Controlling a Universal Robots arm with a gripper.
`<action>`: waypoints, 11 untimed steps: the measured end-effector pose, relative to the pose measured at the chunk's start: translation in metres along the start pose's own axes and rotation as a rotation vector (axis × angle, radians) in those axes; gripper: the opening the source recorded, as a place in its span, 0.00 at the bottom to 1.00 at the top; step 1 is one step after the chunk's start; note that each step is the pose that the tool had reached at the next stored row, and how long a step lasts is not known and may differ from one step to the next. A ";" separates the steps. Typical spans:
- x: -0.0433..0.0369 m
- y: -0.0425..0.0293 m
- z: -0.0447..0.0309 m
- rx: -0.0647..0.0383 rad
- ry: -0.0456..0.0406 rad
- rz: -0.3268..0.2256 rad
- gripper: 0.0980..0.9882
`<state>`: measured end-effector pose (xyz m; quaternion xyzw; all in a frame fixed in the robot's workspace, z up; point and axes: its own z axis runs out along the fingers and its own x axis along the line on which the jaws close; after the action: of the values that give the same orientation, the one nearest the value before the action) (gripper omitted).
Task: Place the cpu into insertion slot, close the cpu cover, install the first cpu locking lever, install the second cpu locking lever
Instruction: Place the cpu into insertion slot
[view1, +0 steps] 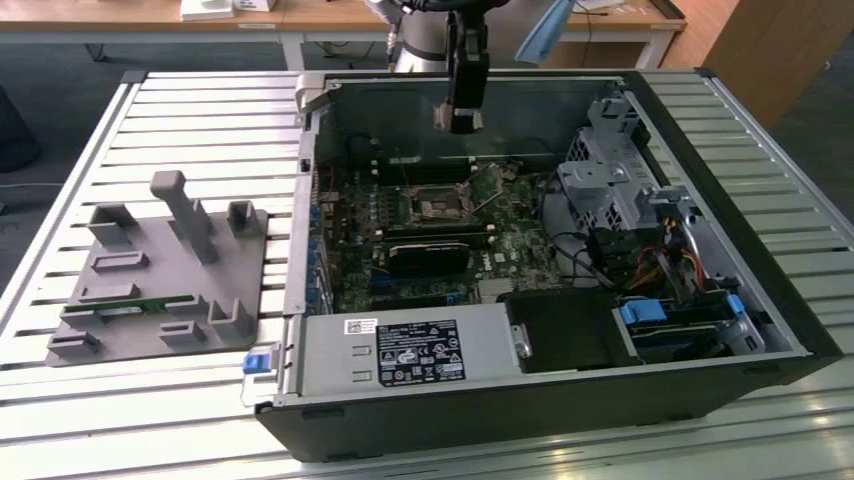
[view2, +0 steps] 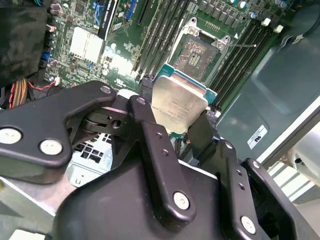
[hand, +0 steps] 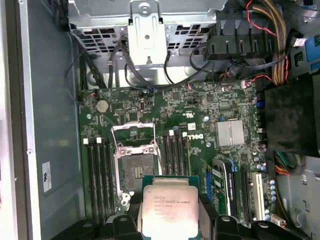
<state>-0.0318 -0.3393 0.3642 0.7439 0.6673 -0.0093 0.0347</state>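
The cpu (hand: 169, 210), a flat square chip with a dull silver top and green edging, is clamped by its sides in the gripper (view1: 462, 118), jaws closed to chip width. It hangs above the board, apart from the insertion slot (hand: 136, 172), whose cpu cover (hand: 134, 131) stands open. Judgement: seating needs the chip level and squared to the socket

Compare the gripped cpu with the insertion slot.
The flat square cpu has a dull silver metal top; the square black insertion slot has a dark centre. The cpu is held in the gripper above the green circuit board; the insertion slot sits fixed in it, empty. Both are square.
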 end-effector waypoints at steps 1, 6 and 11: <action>0.0001 0.0000 0.0005 0.000 -0.0002 0.001 0.49; 0.0002 -0.0002 0.0032 -0.004 0.0016 -0.036 0.49; 0.0004 -0.0003 0.0062 -0.028 0.0060 -0.097 0.49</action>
<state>-0.0319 -0.3393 0.3580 0.7101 0.7028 0.0007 0.0427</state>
